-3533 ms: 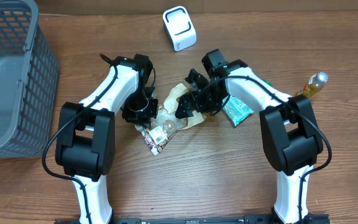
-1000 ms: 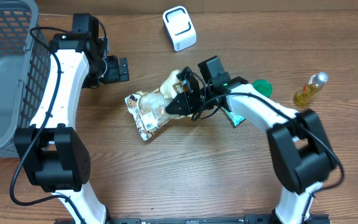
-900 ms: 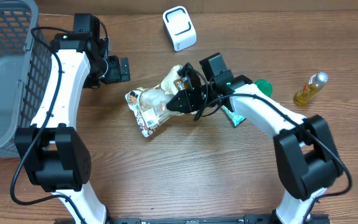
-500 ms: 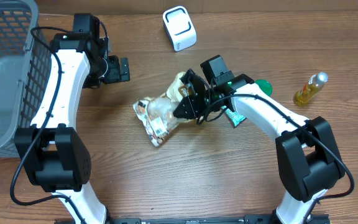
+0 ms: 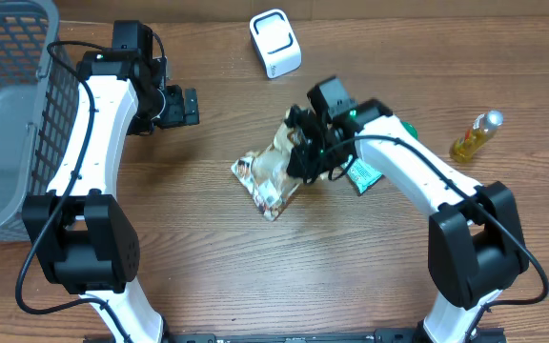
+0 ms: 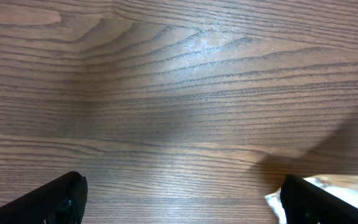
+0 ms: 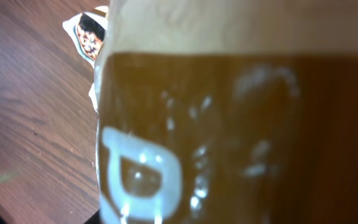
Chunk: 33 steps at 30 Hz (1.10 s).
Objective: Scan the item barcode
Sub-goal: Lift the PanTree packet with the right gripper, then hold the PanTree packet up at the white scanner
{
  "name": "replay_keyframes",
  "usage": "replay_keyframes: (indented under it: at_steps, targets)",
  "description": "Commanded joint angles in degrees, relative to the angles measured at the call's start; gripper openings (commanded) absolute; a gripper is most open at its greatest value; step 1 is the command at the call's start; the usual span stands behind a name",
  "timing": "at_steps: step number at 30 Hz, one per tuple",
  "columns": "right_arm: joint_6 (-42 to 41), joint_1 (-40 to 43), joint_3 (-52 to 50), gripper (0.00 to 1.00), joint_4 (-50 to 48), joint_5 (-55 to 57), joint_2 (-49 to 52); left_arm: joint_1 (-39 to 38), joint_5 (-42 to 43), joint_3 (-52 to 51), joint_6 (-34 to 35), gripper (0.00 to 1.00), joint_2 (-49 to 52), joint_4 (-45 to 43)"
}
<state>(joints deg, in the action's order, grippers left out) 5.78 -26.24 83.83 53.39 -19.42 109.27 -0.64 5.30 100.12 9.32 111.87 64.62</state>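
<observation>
A brown packet (image 7: 229, 124) fills nearly the whole frame, pressed so close to the lens that its surface is blurred. A pale tan band (image 7: 229, 25) runs along the packet's top edge. Low on its left side sits a white outlined mark (image 7: 142, 171), boxy with rounded corners, too soft to read. Past the packet's upper left edge juts a printed corner (image 7: 87, 34), white-bordered with an orange and black picture. To the packet's left lies the wood-grain tabletop (image 7: 30, 124), reddish brown.
</observation>
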Motion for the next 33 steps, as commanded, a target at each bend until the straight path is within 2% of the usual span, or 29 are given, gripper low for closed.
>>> replay_keyframes:
  at_steps: [1,7,11,13,16,22,29,33]
  targets:
    - [4.26,0.28,10.12,0.24,3.78,5.22,-1.22,-0.13,0.07,0.39,0.11,1.00,-0.09,-0.26]
    - [5.49,0.28,24.24,0.24,7.48,15.56,-1.22,-0.13,0.04,0.39,0.11,1.00,-0.09,-0.26]
    - [11.76,0.26,29.68,0.24,4.33,22.75,-1.22,-0.13,0.04,0.39,0.11,1.00,-0.09,-0.26]
    - [16.09,0.20,29.99,0.28,1.38,24.87,-1.22,-0.13,0.04,0.39,0.11,1.00,-0.09,-0.26]
    - [24.13,-0.09,29.77,0.28,-4.37,27.80,-0.74,-0.13,0.04,0.39,0.11,1.00,-0.09,-0.28]
    - [26.45,-0.11,29.75,0.22,-15.65,34.60,1.95,-0.13,0.04,0.39,0.11,1.00,-0.09,-0.26]
    - [40.00,-0.17,29.75,0.19,-25.57,36.22,7.39,-0.13,0.04,0.39,0.11,1.00,-0.09,-0.26]
    - [42.73,-0.33,29.75,0.18,-34.69,41.11,11.04,-0.13,0.04,0.39,0.11,1.00,-0.09,-0.26]
